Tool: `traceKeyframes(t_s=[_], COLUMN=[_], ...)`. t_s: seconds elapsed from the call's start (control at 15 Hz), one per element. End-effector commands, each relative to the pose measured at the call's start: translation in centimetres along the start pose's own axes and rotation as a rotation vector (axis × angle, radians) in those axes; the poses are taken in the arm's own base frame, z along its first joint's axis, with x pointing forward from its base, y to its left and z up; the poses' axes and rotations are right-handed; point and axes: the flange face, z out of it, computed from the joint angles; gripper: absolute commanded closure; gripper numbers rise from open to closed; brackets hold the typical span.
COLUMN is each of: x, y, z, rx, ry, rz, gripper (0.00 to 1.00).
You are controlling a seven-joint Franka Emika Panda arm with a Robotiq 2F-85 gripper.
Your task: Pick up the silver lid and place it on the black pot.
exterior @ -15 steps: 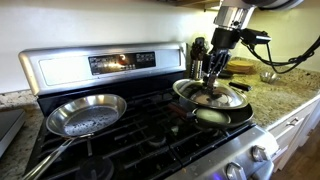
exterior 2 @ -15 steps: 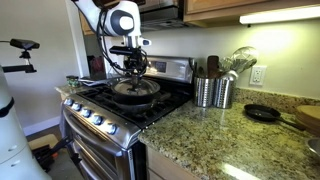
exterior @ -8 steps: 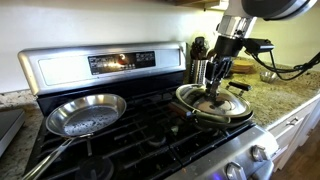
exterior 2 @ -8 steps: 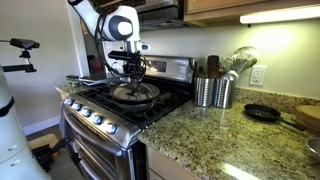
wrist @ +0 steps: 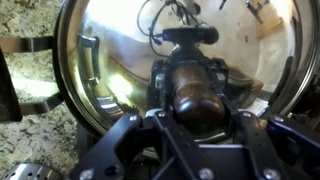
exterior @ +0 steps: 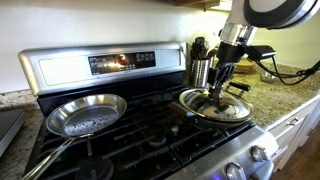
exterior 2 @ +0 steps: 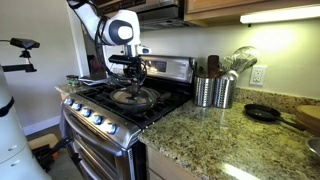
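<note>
The silver lid [exterior: 216,103] is round, shiny and shallow-domed. My gripper [exterior: 218,92] is shut on its dark centre knob [wrist: 197,100]. The lid sits low over the black pot [exterior: 226,118] on the stove's burner next to the granite counter; only the pot's dark rim shows under the lid. In an exterior view the lid [exterior 2: 133,96] and gripper [exterior 2: 132,84] are over the same burner. In the wrist view the lid [wrist: 110,70] fills the frame and mirrors the gripper. Whether the lid rests on the pot I cannot tell.
A shiny silver frying pan [exterior: 85,113] lies on another stove burner. Metal utensil holders [exterior 2: 212,90] stand on the counter beside the stove. A small black skillet [exterior 2: 262,113] lies further along the counter. The stove's back panel [exterior: 100,62] rises behind the burners.
My gripper has moved the lid sideways and lower, closer down over the black pot.
</note>
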Motion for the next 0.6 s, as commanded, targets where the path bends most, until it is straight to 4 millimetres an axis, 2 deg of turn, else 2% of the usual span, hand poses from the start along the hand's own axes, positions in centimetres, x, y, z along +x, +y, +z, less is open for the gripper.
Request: traceKeyframes(t_s=[0.0, 0.53], x=[-0.18, -0.37], y=[0.77, 1.1], z=[0.35, -0.33], rx=[-0.017, -0.025], ry=[0.031, 0.084], rz=[0.002, 0.003], gripper=[0.8, 0.8])
